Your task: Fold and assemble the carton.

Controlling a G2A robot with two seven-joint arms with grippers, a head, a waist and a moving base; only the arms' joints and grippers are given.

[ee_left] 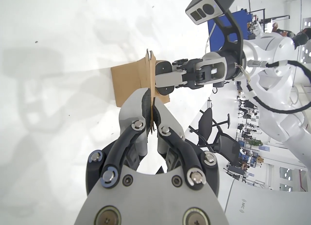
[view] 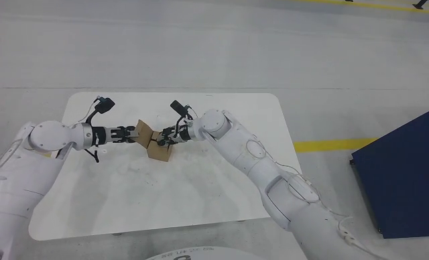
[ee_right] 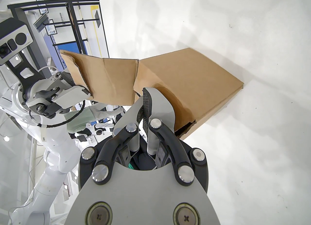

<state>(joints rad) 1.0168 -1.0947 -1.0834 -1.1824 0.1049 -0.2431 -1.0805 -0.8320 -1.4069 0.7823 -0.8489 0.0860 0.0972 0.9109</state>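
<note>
Brown carton (view: pixel 155 145) lies mid-desk (view: pixel 201 193), body flat and 1 flap (ee_right: pixel 107 77) raised; no box formed, so most folding looks left. Left gripper (ee_left: pixel 151 94) jaws pinch that flap. Right gripper (ee_right: pixel 148 92) jaws are pressed together at the fold; cardboard between them: cannot tell.

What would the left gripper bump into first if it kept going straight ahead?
The carton: the left gripper is shut on its flap. Just beyond, the right gripper faces it and is probably next, though depth is unclear.

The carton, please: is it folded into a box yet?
Partly: carton still flattened, one flap raised, held by left gripper and right gripper.
</note>
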